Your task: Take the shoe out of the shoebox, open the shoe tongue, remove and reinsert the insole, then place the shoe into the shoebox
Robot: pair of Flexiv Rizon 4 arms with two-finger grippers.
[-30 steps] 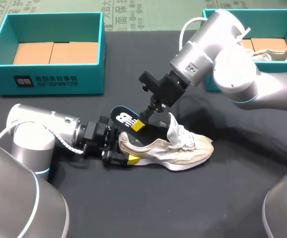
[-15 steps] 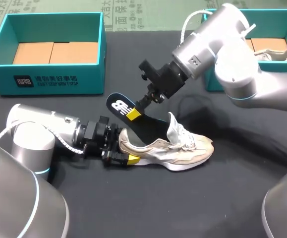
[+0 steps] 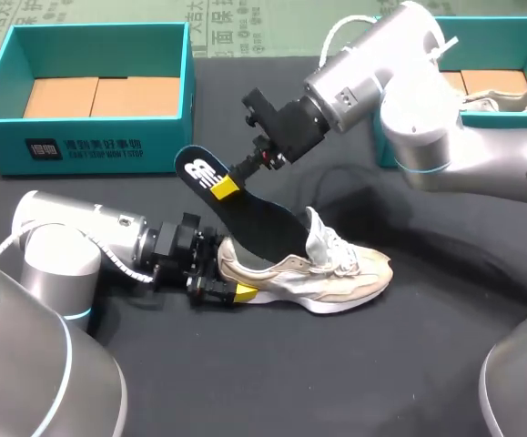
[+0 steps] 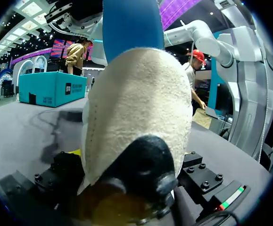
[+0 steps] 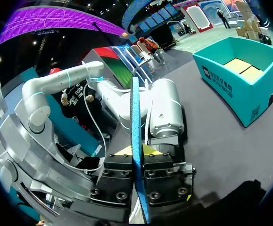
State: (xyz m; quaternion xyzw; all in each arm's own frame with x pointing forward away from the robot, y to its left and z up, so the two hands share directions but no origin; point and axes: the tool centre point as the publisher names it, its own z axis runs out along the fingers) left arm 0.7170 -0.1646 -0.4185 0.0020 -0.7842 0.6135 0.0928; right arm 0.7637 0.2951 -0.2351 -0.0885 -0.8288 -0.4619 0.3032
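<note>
Right fingers (image 3: 225, 188) were pinched shut on insole (image 3: 254, 223) heel end; insole was held slanted, far end down in shoe (image 3: 336, 278). Left fingers (image 3: 243, 292) were squeezed on shoe heel, so shoe was held flat on surface (image 3: 409, 364), outside shoebox (image 3: 99, 146).

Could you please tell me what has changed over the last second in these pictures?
The right gripper, shut on the insole, has drawn it up and leftward, so more of it is out of the shoe; its front end remains inside. The left gripper stays clamped on the shoe's heel; the shoe has not moved.
</note>
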